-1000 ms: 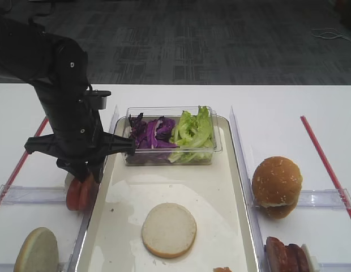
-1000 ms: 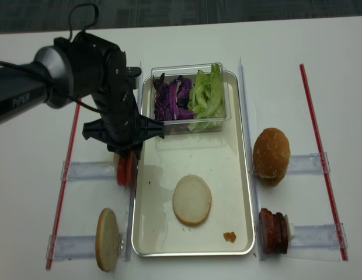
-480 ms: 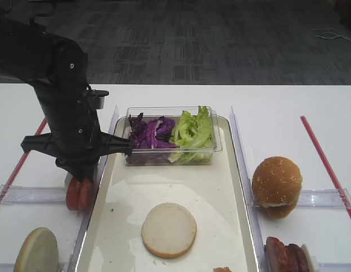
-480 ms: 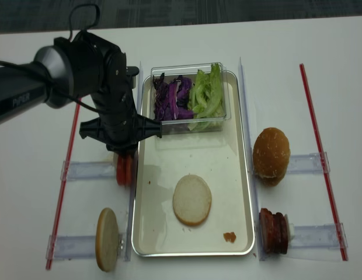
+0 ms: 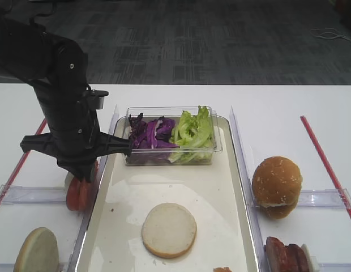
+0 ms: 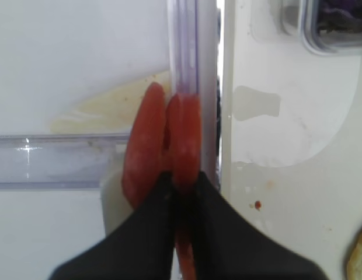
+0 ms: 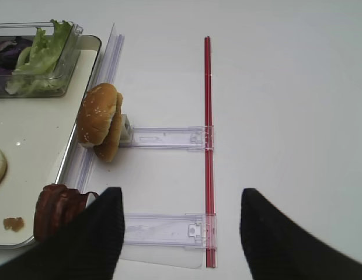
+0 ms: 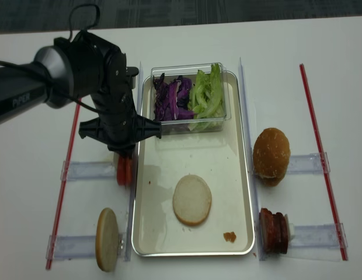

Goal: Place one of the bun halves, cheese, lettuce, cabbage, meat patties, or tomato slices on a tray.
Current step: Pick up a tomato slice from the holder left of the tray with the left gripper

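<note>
Two tomato slices [image 6: 147, 146] stand on edge in a clear holder just left of the tray [image 5: 164, 181]. My left gripper [image 6: 182, 184] comes down from above and is shut on the right-hand slice [image 6: 184, 131]; the overhead view shows it over the tomato slices [image 8: 124, 170]. One bun half [image 5: 168, 229] lies cut face up on the tray. Another bun half [image 5: 37, 251] stands at the front left. Lettuce [image 5: 192, 130] and cabbage [image 5: 153, 133] fill a clear box on the tray's far end. Meat patties [image 7: 57, 210] stand by my open right gripper [image 7: 181, 233]. Cheese shows behind the tomato slices.
A whole sesame bun [image 5: 276, 186] stands in a clear holder right of the tray. Red strips [image 8: 321, 157] run along both sides of the white table. A small reddish crumb [image 8: 229, 237] lies at the tray's front corner.
My left gripper's jaws have closed onto the right-hand tomato slice; the arm has hardly shifted. Nothing else has moved.
</note>
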